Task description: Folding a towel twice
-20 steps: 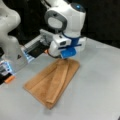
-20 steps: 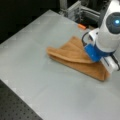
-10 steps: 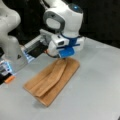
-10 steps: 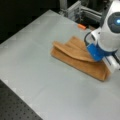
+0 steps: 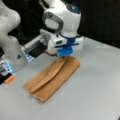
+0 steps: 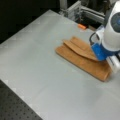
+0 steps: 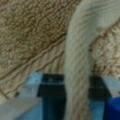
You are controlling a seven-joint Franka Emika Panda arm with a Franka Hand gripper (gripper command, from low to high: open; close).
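Observation:
The towel (image 5: 53,78) lies on the grey table (image 5: 97,95) as a long tan strip, with an upper flap running slantwise along its length. My gripper (image 5: 64,55) hangs over the strip's far end, shut on the raised end of that flap. In a front view the towel (image 6: 80,58) reaches from the middle towards the right, and the gripper (image 6: 99,53) with its blue fingers sits at the right end. In the wrist view a pale fold of the towel (image 7: 77,50) runs down between the fingers, with terry cloth behind it.
A white robot base (image 5: 10,37) stands at a front view's left, with a small orange item (image 5: 9,79) by it. That orange item (image 6: 82,26) lies near an aluminium frame (image 6: 82,11) at the table's back. A black perforated board (image 6: 15,105) borders the table's lower left.
The towel has gone from a fanned, triangular shape to a narrower strip. The gripper has carried the held flap over the lower layer and come lower.

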